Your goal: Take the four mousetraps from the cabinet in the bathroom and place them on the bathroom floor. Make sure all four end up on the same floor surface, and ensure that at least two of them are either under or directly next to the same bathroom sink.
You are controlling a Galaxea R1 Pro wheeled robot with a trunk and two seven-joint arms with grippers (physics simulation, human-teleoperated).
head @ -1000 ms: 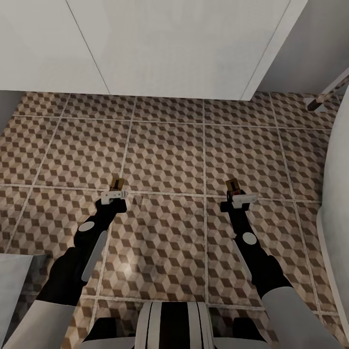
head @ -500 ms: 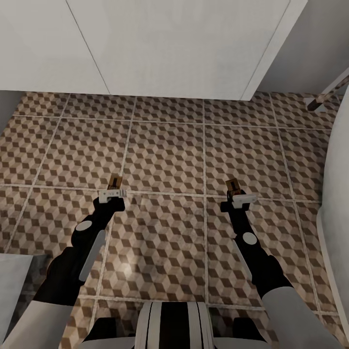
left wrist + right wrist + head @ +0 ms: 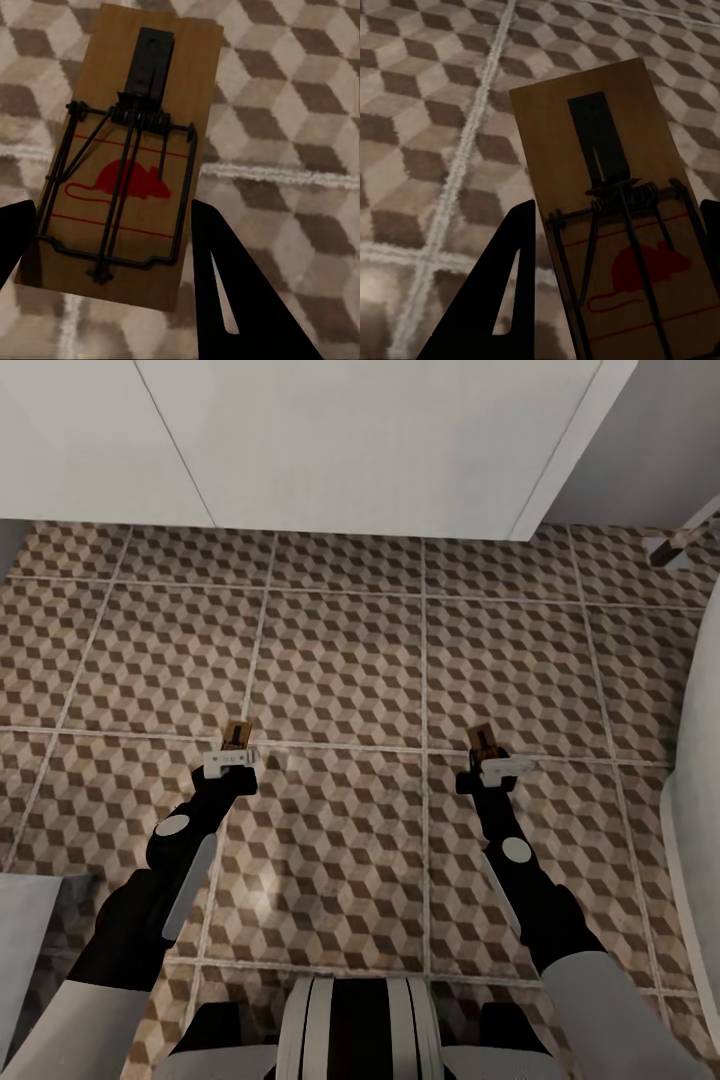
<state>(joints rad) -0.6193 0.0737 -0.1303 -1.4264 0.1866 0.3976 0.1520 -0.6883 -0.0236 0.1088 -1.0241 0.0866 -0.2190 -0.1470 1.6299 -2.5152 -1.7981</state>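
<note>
Fingers of the left gripper closed on a mousetrap, dark fingers pressed to both long edges of the board in the left wrist view. Right gripper likewise clamped on a second mousetrap, one finger tight against the board's edge. Each trap: tan wood, black wire spring, red mouse print. Both held out in front of the robot above the cube-patterned floor, well apart from each other. White panels stand at the floor's far edge. White curved fixture at right.
</note>
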